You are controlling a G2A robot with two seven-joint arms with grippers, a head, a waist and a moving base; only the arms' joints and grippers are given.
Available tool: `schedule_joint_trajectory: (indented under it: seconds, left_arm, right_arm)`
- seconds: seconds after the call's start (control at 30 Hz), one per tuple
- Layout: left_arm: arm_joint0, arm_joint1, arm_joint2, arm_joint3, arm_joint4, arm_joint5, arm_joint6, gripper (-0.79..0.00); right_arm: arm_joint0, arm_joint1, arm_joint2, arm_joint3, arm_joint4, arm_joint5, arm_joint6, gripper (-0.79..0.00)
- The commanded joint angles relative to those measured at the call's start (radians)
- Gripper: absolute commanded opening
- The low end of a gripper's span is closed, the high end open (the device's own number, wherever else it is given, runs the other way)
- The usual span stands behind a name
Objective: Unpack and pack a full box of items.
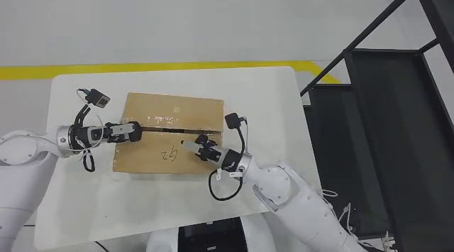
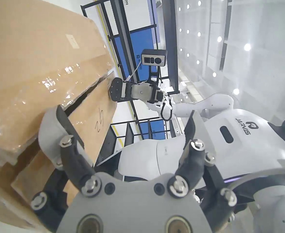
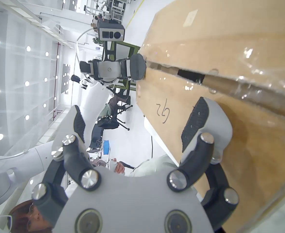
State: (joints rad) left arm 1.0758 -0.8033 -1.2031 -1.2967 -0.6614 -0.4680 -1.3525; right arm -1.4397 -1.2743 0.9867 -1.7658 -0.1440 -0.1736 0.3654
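table (image 1: pixel 269 96) bears box | box (image 1: pixel 170 121) flaps down, centre seam slightly gaping, lies between both grippers | left gripper (image 1: pixel 136 130) fingers spread, at seam's end | right gripper (image 1: pixel 196 145) fingers spread, over marked flap beside seam

we see one brown cardboard box (image 1: pixel 169 133) lying flat on the white table (image 1: pixel 269 96). its two top flaps are down but parted along a dark middle seam, with clear tape glinting there and a handwritten mark on the nearer flap.
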Motion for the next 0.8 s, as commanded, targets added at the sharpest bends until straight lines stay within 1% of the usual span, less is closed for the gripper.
schedule_joint_trajectory:
  seconds: [0.0, 0.2, 0.37, 0.6, 0.77]
  left_arm:
    - [-0.005, 0.001, 0.007, 0.013, 0.0, -0.002, 0.002, 0.0]
    - [-0.022, 0.004, 0.032, 0.042, -0.002, -0.007, 0.007, 0.0]
    - [-0.032, 0.008, 0.045, 0.057, -0.007, -0.005, 0.005, 0.0]
    - [-0.04, 0.023, 0.024, 0.084, -0.011, 0.013, -0.013, 0.0]
    - [-0.04, 0.033, 0.016, 0.085, 0.01, 0.016, -0.016, 0.0]
  right_arm:
    - [0.014, -0.003, -0.004, 0.007, 0.0, -0.004, -0.014, 0.0]
    - [0.057, -0.013, -0.017, 0.029, 0.006, -0.008, -0.054, 0.0]
    - [0.098, -0.024, -0.045, 0.082, 0.003, 0.032, -0.063, 0.0]
    - [0.116, -0.036, -0.07, 0.138, 0.022, 0.044, -0.074, 0.0]
    - [0.11, -0.036, -0.06, 0.107, 0.035, 0.032, -0.066, 0.0]
